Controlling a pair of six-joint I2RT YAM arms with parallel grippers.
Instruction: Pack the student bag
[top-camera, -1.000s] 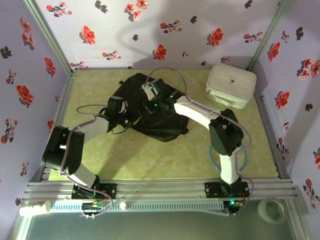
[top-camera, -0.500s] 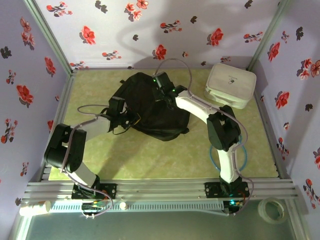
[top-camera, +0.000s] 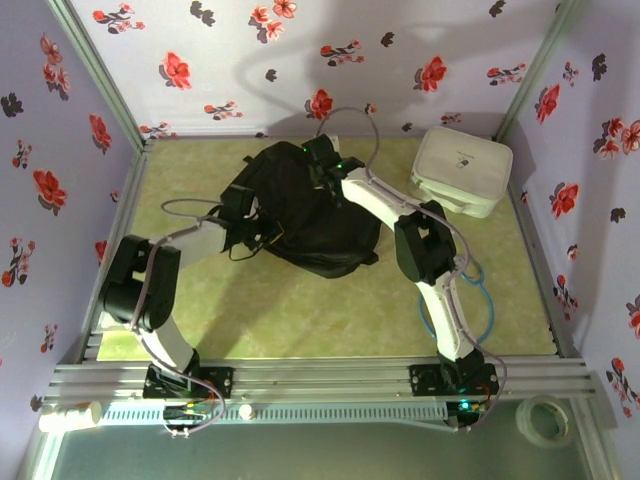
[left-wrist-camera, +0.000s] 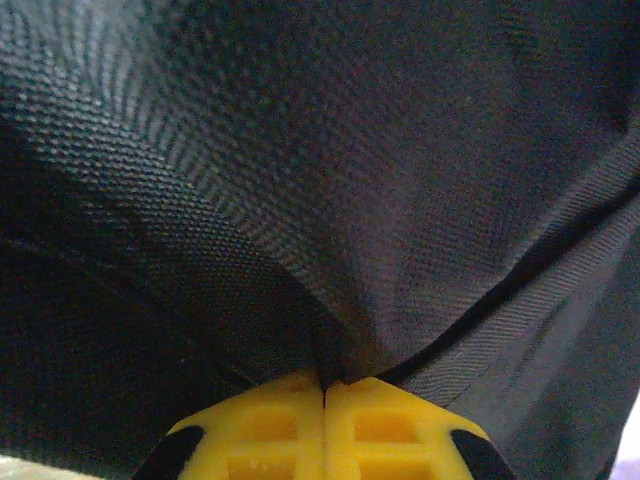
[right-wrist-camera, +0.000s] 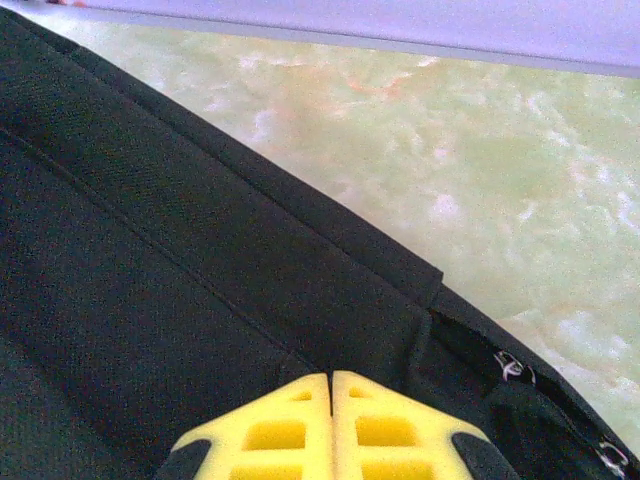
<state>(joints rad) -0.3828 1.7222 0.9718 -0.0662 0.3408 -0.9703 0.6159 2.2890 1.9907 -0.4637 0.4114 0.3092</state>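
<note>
Black woven fabric is filling most of what the two wrist cameras are seeing: the student bag (top-camera: 300, 232) is lying flat on the green marbled counter (top-camera: 300, 320), toward the back and slightly left of centre, with its rounded end pointing at the flowered rear wall (top-camera: 250, 60). Both arms are reaching in over it from the near edge. The left gripper (left-wrist-camera: 325, 382) is clenching a fold of the student bag on its left side. Its yellow fingers (left-wrist-camera: 265, 430) are pressing together with no gap between them, and the cloth is bunching into a sharp pucker that is running right down into the seam where they meet. The right gripper (right-wrist-camera: 331, 376) is sitting at the far end of the bag, near the rear wall, and it too is pinching the fabric — its yellow fingers are meeting tightly, and a small crease is gathering at their tips, just beside a stitched band along the bag's edge. Two metal zipper pulls (right-wrist-camera: 512, 367) are lying on the bag to the right of that grip, with bare counter showing beyond the edge. A white zip case (top-camera: 462, 170) is resting in the back right corner of the counter, well apart from the bag.
</note>
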